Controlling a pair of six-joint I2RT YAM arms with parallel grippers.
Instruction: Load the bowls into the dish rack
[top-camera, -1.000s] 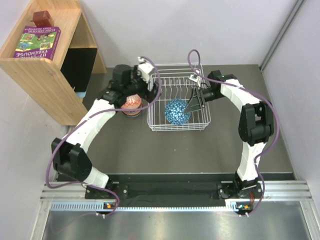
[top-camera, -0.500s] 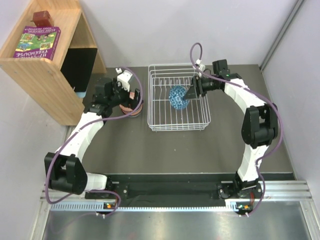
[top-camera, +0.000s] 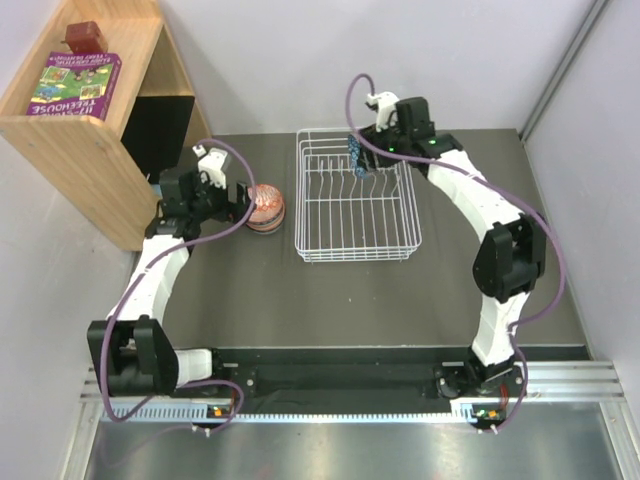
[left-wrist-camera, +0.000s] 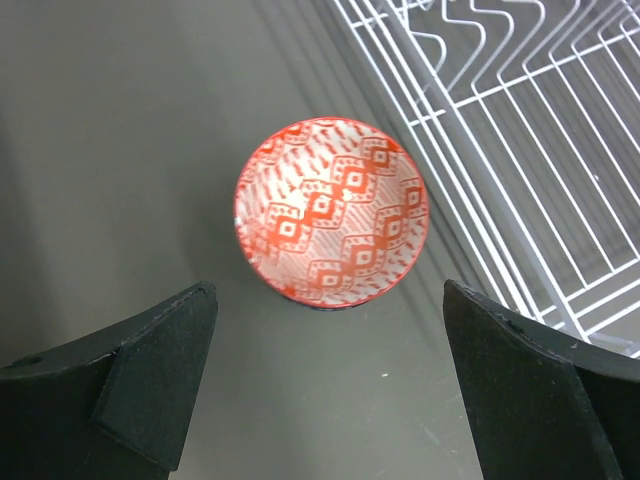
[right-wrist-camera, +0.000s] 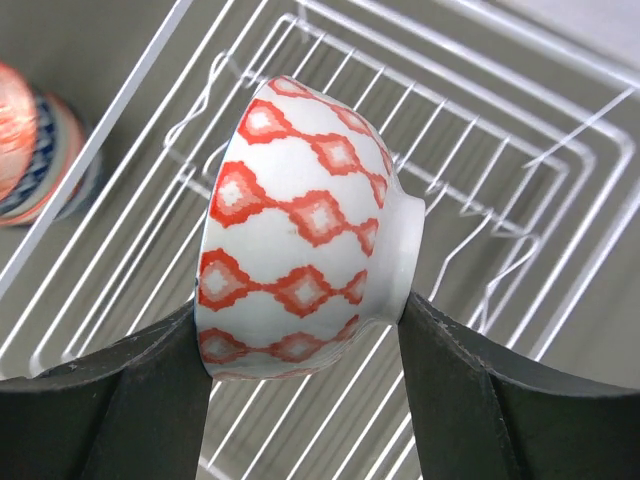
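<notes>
The white wire dish rack (top-camera: 355, 258) stands at the middle back of the table. My right gripper (top-camera: 362, 160) is shut on a bowl (top-camera: 355, 153) held on edge over the rack's far end. The right wrist view shows its white outside with red diamonds (right-wrist-camera: 300, 230) above the rack wires (right-wrist-camera: 480, 200). A stack of bowls (top-camera: 265, 208) stands just left of the rack, a red-and-white patterned bowl (left-wrist-camera: 330, 210) on top. My left gripper (top-camera: 238, 200) is open just left of the stack, above the table, holding nothing. The stack's lower bowls are mostly hidden.
A wooden shelf unit (top-camera: 90, 150) stands at the far left with a purple box (top-camera: 75, 85) on top. The rack's near half holds nothing. The rack's side wall (left-wrist-camera: 520, 150) runs close to the stack. Walls close the back and right.
My right gripper carried the bowl from the rack's middle to its far end and turned it on edge. My left arm drew back left, off the stack.
</notes>
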